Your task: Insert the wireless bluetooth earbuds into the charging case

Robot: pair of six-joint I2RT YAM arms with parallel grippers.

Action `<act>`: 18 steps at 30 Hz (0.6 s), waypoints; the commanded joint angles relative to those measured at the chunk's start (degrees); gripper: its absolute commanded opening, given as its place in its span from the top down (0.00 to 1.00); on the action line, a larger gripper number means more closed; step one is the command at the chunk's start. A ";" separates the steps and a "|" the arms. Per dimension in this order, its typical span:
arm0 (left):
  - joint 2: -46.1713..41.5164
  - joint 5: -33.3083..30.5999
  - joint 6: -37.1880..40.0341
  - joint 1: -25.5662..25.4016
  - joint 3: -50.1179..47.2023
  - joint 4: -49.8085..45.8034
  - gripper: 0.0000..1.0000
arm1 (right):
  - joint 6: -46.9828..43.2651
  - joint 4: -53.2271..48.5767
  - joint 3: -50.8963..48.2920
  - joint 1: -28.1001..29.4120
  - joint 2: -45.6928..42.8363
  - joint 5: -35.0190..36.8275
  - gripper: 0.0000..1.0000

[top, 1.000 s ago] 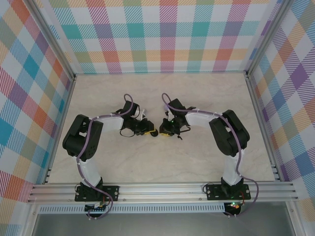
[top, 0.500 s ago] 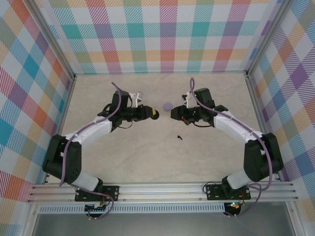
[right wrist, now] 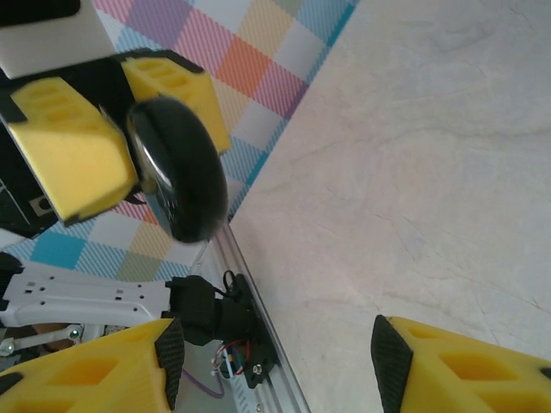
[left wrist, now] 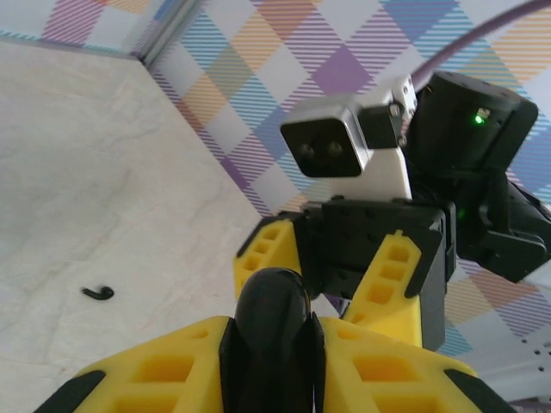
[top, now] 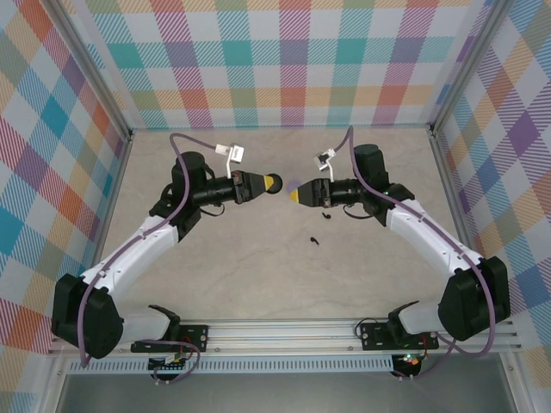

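My left gripper (top: 257,183) is shut on a round black charging case (top: 273,181), which stands on edge between its yellow fingers (left wrist: 274,331). My right gripper (top: 298,195) faces it from the right, a short gap away, with its jaws wide open and nothing between them (right wrist: 275,344). In the right wrist view the black case (right wrist: 176,168) hangs in the left gripper's fingers at the upper left. Two black earbuds lie on the table in front of both grippers, one also seen as a small hook-like earbud (left wrist: 98,292). A lilac case (top: 293,184) peeks out between the grippers.
The marble-look table (top: 258,267) is walled by plaid panels (top: 284,69) at the back and both sides. An aluminium rail (top: 284,331) with the arm bases runs along the near edge.
Both arms have stretched from mid-table toward the back. The right gripper has opened. The black earbuds now lie on the table where the grippers had met.
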 commanded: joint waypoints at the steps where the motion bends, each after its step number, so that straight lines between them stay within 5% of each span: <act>1: -1.55 2.72 2.72 -1.61 2.26 0.79 0.71 | 0.65 5.11 2.44 -0.13 -0.55 -5.53 0.39; 18: 0.85 4.11 5.28 -5.27 5.91 -2.02 0.70 | 1.49 8.06 3.77 0.58 -1.07 -9.93 0.49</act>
